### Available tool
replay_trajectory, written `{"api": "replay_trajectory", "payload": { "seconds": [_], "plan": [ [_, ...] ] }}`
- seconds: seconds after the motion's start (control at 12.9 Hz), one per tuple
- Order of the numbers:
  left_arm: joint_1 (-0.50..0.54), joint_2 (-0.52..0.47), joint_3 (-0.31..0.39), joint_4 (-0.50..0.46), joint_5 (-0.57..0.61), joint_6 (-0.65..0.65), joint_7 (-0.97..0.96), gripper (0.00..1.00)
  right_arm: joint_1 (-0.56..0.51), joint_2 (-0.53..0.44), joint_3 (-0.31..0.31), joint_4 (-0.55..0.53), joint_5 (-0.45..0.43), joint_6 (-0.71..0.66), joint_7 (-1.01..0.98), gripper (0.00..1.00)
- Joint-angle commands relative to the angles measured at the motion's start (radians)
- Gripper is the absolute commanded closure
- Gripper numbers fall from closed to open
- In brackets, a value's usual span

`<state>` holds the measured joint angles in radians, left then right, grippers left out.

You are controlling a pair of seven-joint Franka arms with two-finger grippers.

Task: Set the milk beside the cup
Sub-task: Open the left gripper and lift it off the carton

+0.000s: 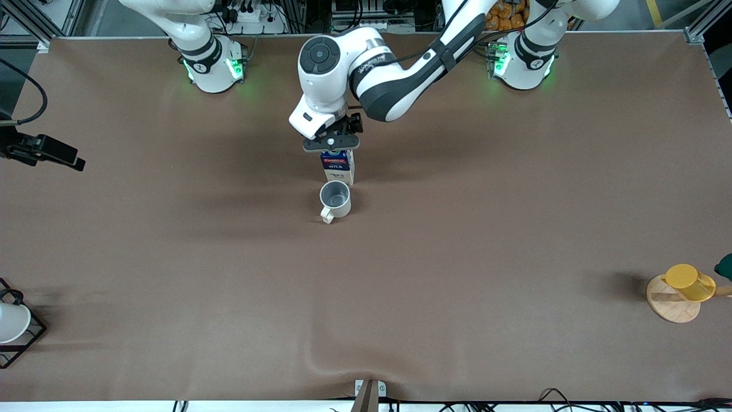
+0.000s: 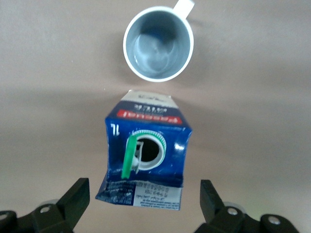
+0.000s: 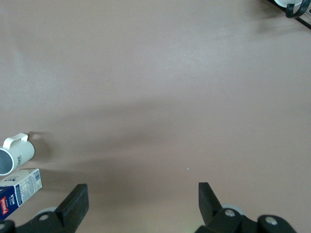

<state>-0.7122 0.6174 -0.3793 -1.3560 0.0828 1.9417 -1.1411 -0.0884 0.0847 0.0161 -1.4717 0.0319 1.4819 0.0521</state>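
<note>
Now, left gripper [image 2: 141,204]: over the carton, jaws spread wide, gripping nothing.
Milk: dark-blue gable-top carton [image 1: 337,166] stands just beside the cream-white mug [image 1: 335,199], farther from the front camera.
Advice: lift straight up, fingers clear of the carton.
Right gripper [image 3: 141,204]: waits open over bare table.

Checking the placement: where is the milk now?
In the front view the milk stands mid-table right beside the cup, farther from the camera, under the open left gripper.
</note>
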Motion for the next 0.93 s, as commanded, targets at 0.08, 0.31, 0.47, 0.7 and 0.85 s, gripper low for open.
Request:
{"api": "replay_trajectory", "payload": {
  "seconds": [0.08, 0.31, 0.47, 0.7, 0.85],
  "plan": [
    [0.055, -0.137, 0.022, -0.009, 0.034, -0.024, -0.015, 0.00, -0.008, 0.003, 0.008, 0.018, -0.017, -0.049, -0.014, 0.00],
    [0.170, -0.247, 0.028, -0.014, 0.037, -0.102, -0.011, 0.00, -0.005, 0.009, 0.008, 0.018, -0.027, -0.046, -0.015, 0.00],
    [0.264, -0.304, 0.028, -0.015, 0.035, -0.154, 0.038, 0.00, -0.013, 0.009, 0.007, 0.016, -0.029, -0.048, -0.023, 0.00],
    [0.417, -0.358, 0.026, -0.017, 0.035, -0.210, 0.174, 0.00, -0.014, 0.001, 0.002, 0.008, -0.033, -0.057, -0.021, 0.00],
    [0.520, -0.392, 0.026, -0.017, 0.035, -0.239, 0.307, 0.00, -0.013, 0.001, 0.002, 0.007, -0.033, -0.055, -0.021, 0.00]
  ]
}}
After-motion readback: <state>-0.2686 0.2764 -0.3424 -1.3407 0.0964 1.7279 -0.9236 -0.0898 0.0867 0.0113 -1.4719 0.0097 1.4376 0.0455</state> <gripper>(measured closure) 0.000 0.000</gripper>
